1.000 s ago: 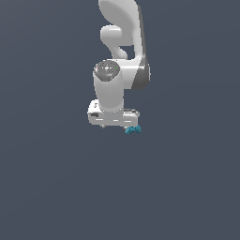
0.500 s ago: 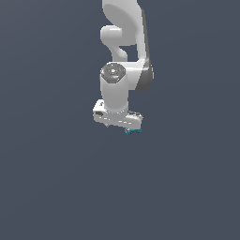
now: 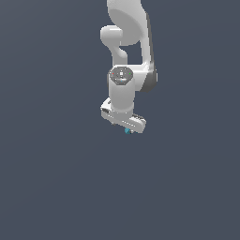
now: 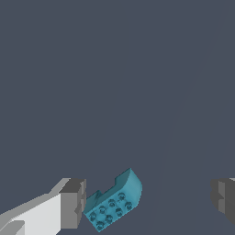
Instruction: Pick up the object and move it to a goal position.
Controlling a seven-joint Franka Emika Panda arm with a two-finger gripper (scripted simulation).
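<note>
The object (image 4: 114, 202) is a small teal-blue brick with several studs on one face, lying on the dark grey floor. In the wrist view it sits between my two fingers, close beside one grey fingertip (image 4: 73, 204) and far from the other (image 4: 225, 198). My gripper (image 4: 149, 202) is open wide and holds nothing. In the exterior view the white gripper (image 3: 124, 123) points down from the arm, and only a small teal bit of the object (image 3: 126, 131) shows under it.
The dark grey floor (image 3: 56, 178) is flat and plain all around. The white arm (image 3: 129, 42) rises above the gripper in the exterior view. Nothing else shows.
The gripper has shifted down and toward the exterior view's right and has turned at the wrist. It now covers more of the teal object, which has stayed in place.
</note>
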